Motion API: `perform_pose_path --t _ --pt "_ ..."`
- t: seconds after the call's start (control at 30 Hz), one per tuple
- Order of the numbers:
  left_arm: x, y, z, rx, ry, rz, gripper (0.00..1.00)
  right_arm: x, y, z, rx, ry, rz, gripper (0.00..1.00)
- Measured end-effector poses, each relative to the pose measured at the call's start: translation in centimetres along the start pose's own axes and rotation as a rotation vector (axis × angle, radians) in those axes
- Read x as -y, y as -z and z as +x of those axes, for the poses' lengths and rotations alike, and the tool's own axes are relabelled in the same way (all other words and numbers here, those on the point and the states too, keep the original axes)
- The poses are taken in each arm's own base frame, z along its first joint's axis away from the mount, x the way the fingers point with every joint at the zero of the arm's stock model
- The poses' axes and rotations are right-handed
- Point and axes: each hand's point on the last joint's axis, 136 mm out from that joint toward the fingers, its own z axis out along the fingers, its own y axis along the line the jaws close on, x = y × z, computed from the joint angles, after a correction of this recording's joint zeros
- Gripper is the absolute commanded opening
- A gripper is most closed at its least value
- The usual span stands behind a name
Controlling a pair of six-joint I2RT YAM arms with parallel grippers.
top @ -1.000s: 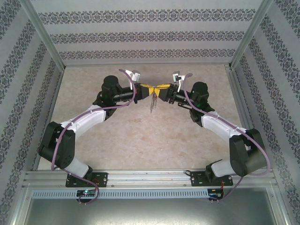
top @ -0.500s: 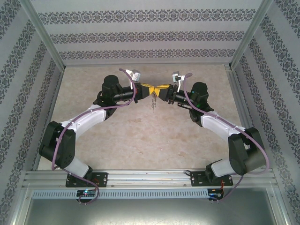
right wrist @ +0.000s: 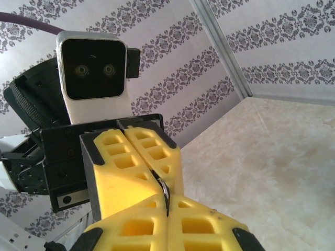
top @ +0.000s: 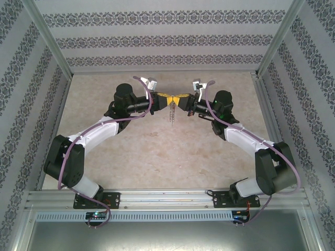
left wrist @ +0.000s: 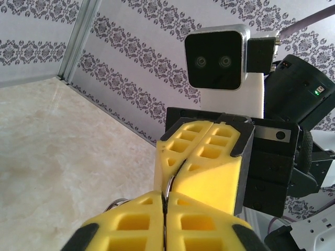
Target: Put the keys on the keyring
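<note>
At the near edge a metal rail [top: 167,198] carried both arm bases, and from it the left arm [top: 99,130] and the right arm [top: 246,138] bowed outward and then in over the pale marbled tabletop [top: 157,157], meeting nose to nose toward its far side. There the left claw [top: 164,99] and the right claw [top: 180,99] faced each other tip to tip, held up off the tabletop. In the left wrist view the left arm's own yellow fingers [left wrist: 136,222] were pressed together at the bottom of the picture, with a thin grey curve of the keyring [left wrist: 167,186] rising out of their seam and running straight into the seam of the opposite claw, whose pads were likewise squeezed flat on it. The right wrist view agreed from the other side – its own yellow fingers [right wrist: 201,225] were clamped tight, the same metal arc bridging the narrow gap to the left arm's fingers. So both claws pinched the keyring, which hung between them in the air – from above, a thin silvery strand of it trailed down from the meeting point. Behind each claw sat the other arm's wrist camera [left wrist: 215,57], and farthest back stood the striped, patterned wall [top: 157,39].
</note>
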Motion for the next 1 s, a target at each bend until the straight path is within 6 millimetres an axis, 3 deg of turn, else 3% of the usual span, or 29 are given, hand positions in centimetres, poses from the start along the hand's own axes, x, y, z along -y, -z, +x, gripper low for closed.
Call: perform_pose_path --t 0.1,0.33,0.7,1.0 --pt "0.0 -0.1 -0.5 -0.002 -0.025 -0.012 0.36 0.4 0.3 -0.3 -0.029 0.021 0.024 0.00" --pt "0.2 0.1 -2.4 0.009 -0.095 -0.053 0.46 1.1 1.7 -1.5 -0.093 0.114 0.106 0.00" --pt "0.5 0.0 -3.5 -0.055 -0.141 -0.050 0.48 -0.2 3.0 -2.1 -0.291 0.301 0.181 0.00" --pt "-0.1 -1.0 -0.9 -0.168 -0.088 0.021 0.47 -0.4 4.0 -0.3 -0.398 0.319 0.183 0.00"
